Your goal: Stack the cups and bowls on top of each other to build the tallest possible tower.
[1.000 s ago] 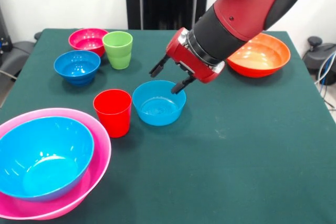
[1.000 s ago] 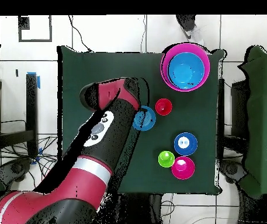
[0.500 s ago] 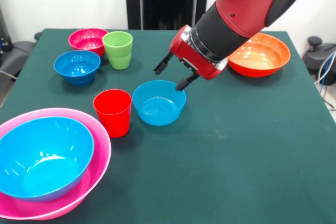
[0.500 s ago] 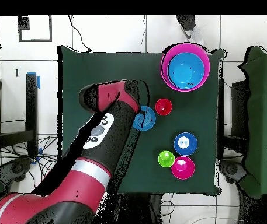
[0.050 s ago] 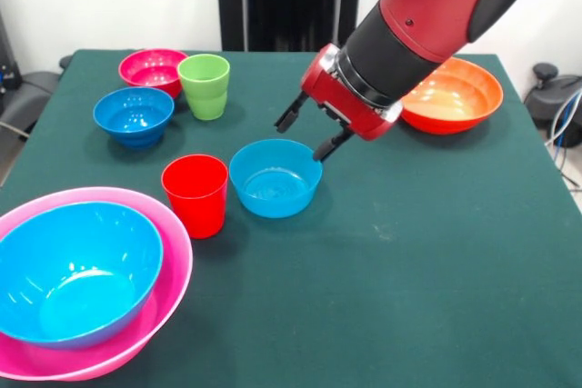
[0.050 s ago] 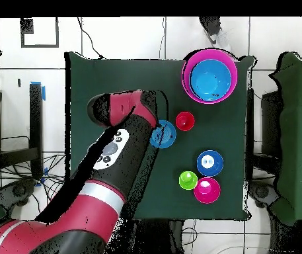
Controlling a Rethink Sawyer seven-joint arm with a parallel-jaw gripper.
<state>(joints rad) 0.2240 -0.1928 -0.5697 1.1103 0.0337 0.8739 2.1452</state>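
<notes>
On the green-clothed counter (image 5: 436, 252), a light blue plastic bowl (image 5: 73, 270) sat nested in the huge hot-pink plastic bowl (image 5: 173, 252) at front left. The red plastic cup (image 5: 195, 194) stood just left of a small blue plastic bowl (image 5: 275, 178), jaws hanging apart above its far rim.

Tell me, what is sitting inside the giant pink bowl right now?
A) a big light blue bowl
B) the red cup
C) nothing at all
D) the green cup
A: the big light blue bowl is nested inside the giant pink bowl, while the red cup and the green cup stand apart on the table.
</notes>
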